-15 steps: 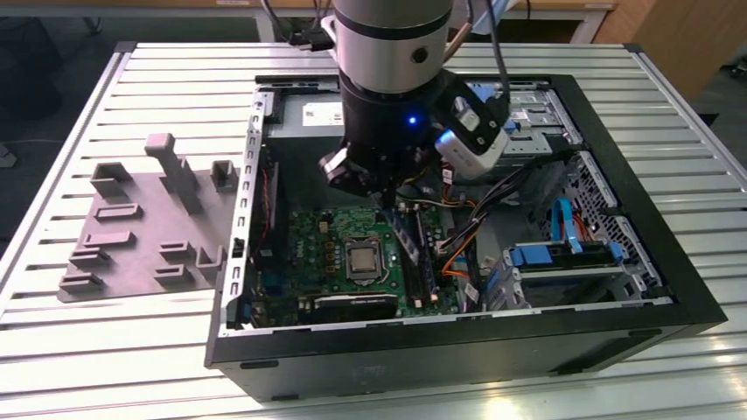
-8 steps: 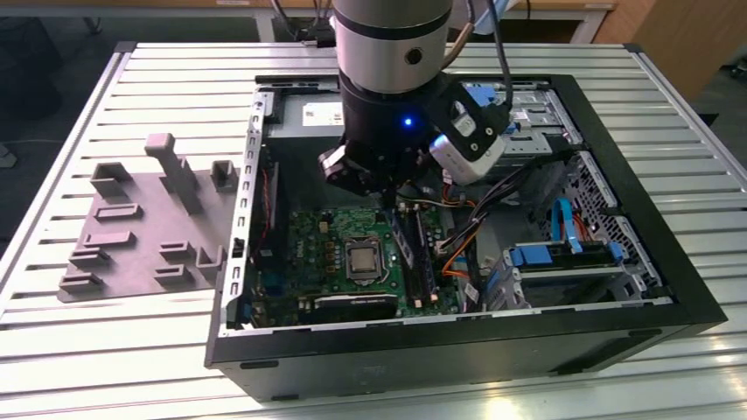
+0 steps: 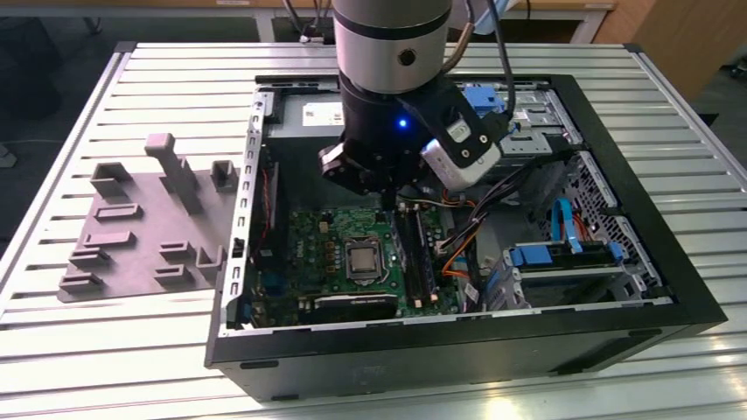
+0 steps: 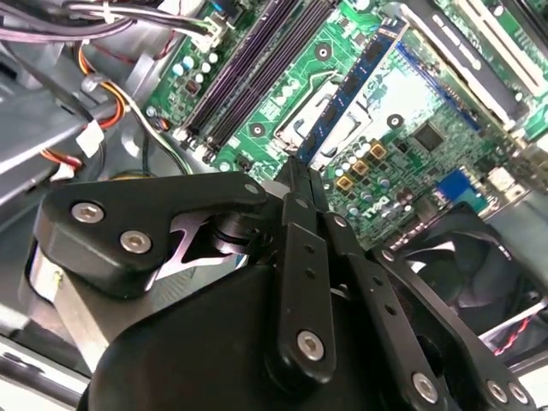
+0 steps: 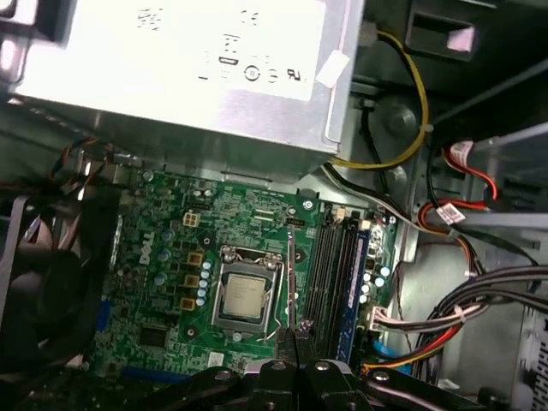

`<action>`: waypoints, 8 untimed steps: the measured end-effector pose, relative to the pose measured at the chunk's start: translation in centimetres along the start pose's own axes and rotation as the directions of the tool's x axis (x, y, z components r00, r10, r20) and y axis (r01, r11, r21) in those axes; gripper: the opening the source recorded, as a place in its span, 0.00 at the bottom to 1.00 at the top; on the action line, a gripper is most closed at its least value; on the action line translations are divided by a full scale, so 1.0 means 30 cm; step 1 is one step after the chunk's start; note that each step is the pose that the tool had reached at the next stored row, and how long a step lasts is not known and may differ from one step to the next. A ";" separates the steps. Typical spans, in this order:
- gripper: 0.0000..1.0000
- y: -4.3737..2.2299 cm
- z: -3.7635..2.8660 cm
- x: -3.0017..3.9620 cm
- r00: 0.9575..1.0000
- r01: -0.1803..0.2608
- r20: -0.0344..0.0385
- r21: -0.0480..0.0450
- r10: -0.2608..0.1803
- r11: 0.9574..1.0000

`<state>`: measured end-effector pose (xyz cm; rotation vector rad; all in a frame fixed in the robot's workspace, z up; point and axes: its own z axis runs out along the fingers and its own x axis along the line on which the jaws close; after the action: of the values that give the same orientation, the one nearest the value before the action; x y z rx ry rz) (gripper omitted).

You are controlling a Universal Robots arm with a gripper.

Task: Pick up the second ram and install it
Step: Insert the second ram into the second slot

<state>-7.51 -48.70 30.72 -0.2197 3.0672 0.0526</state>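
My gripper (image 3: 389, 199) hangs inside the open computer case (image 3: 653, 297), just above the green board (image 3: 321, 249) at the far end of the long black memory slots (image 3: 415, 258). In both wrist views its thin fingertips (image 4: 298, 169) are closed on the end of a memory stick, so the gripper (image 5: 295, 332) is shut and holding a ram. The slots (image 5: 332, 274) run beside the processor socket (image 5: 242, 295). Dark strips lie along the slots (image 4: 257, 60).
A grey plastic tray (image 3: 140, 227) with raised blocks lies on the slatted table at the exterior view's left. The silver power-supply box (image 5: 197, 77) sits behind the board. Bundled cables (image 5: 445, 325) and blue drive brackets (image 3: 561, 254) crowd the side by the slots. A black fan (image 4: 462, 265) sits by the board.
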 end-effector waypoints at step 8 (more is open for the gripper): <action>0.11 0.000 0.001 0.000 0.994 -0.109 0.004 0.007 0.109 0.994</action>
<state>-7.51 -48.71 30.69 -0.0520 3.0729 0.0468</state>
